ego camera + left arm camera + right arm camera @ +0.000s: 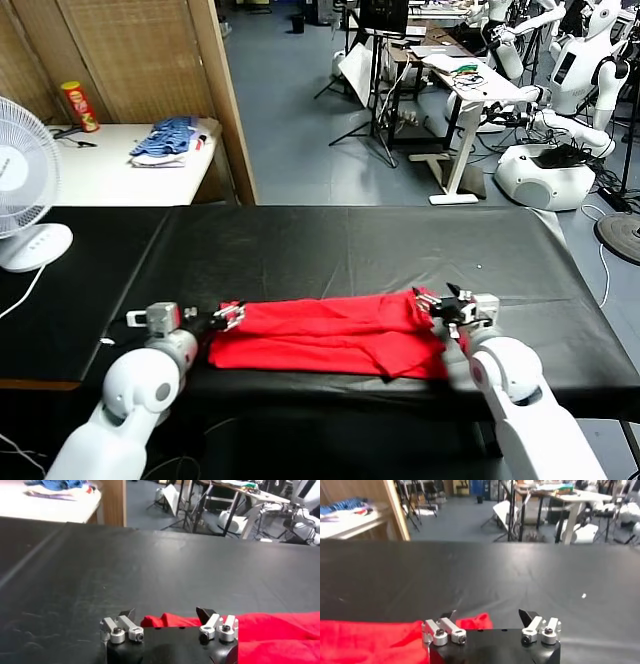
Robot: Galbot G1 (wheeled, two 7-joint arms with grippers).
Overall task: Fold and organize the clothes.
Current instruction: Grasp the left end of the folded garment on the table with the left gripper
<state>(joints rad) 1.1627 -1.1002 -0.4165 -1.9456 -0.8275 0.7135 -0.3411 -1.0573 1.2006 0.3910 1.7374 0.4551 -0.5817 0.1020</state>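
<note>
- Shirt (330,335) lies folded along table (350,250) front edge.
- L gripper (228,317), R gripper (445,305): both wide, holding nothing.
- Risk: fingers snag cloth, undoing fold.

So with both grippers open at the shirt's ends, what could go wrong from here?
1. The red T-shirt lies near the black table's front edge; a tug toward the robot might drag it off.
2. The left gripper and right gripper stand open right at the cloth, so pulling back may snag an end and undo the fold.
3. The right end looks bunched and uneven, so another fold could come out crooked.
</note>
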